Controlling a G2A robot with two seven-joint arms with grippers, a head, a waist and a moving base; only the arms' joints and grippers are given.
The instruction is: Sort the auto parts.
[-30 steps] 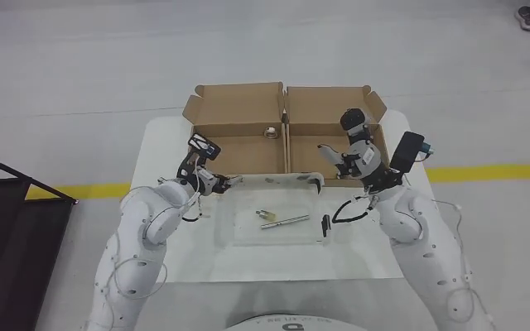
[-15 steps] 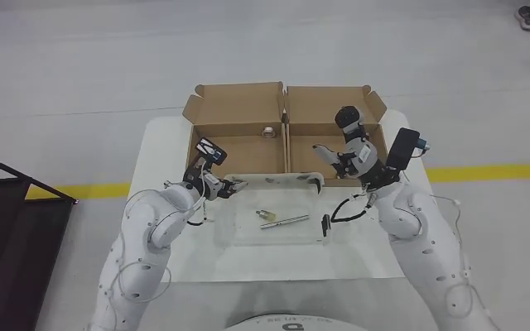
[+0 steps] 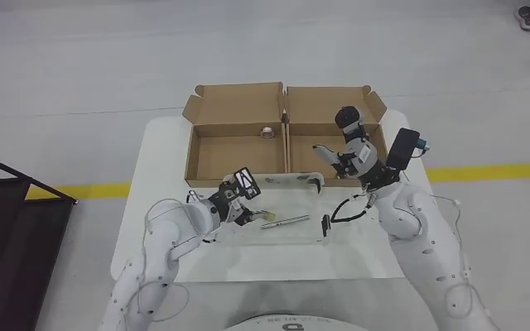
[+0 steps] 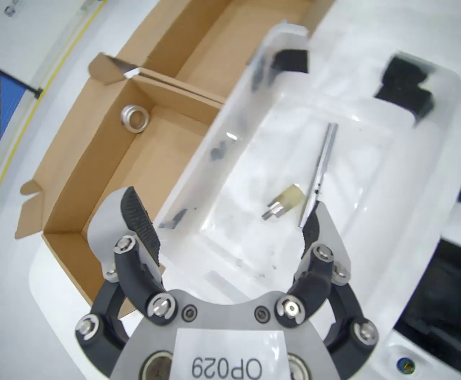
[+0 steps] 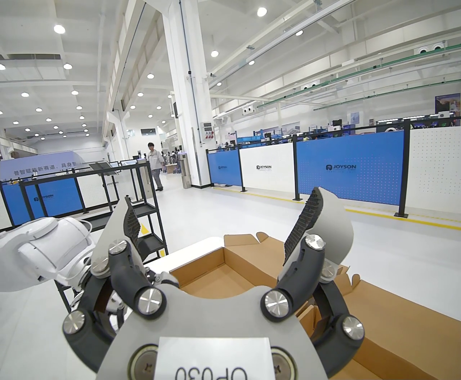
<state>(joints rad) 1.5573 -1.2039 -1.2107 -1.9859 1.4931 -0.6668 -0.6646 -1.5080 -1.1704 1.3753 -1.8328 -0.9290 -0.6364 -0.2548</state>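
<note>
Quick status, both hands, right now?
Left hand: open, empty, above the clear tray.
Right hand: open, empty, above a cardboard box.

Big bright hall: pale grey floor (image 3: pixel 248 41) with a yellow line (image 3: pixel 480 173), white column (image 5: pixel 183 90), ceiling lights (image 5: pixel 59 28), blue-and-white partitions (image 5: pixel 324 169), black rack (image 5: pixel 144 216).

Left end effector (image 3: pixel 251 217) over the clear tray (image 3: pixel 281 241), just beside fitting (image 3: pixel 267 215) and rod (image 3: pixel 286 221).
</note>
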